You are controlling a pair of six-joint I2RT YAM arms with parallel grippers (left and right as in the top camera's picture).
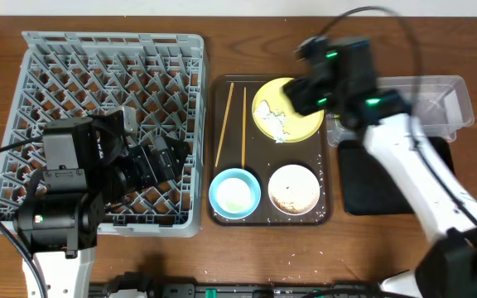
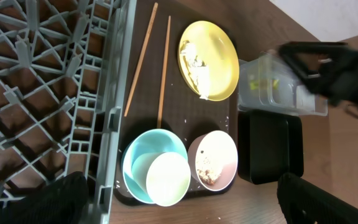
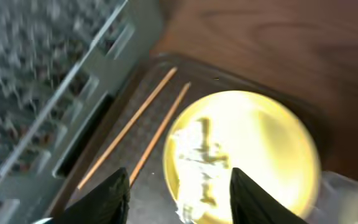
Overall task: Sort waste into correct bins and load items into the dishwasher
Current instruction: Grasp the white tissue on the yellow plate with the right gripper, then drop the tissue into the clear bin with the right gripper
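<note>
The grey dish rack (image 1: 23,91) fills the left. On the dark brown tray (image 1: 259,157) lie two chopsticks (image 1: 222,124), a yellow plate (image 1: 292,124) with whitish scraps, a light blue bowl (image 1: 234,192) with a pale round thing inside, and a white bowl (image 1: 294,189) with brown scraps and rice. My right gripper (image 3: 182,199) is open just above the plate (image 3: 260,143); it also shows overhead (image 1: 301,95). My left gripper (image 2: 185,208) is open and empty, over the rack's near right corner (image 1: 168,161). The clear tub (image 1: 437,91) holds something greenish-yellow (image 2: 260,81).
The black tray (image 1: 371,182) lies right of the brown tray, below the clear tub. Rice grains are scattered on the brown tray near the bowls. My right arm crosses over the tub and black tray. The rack's wall (image 2: 114,93) stands close to the chopsticks.
</note>
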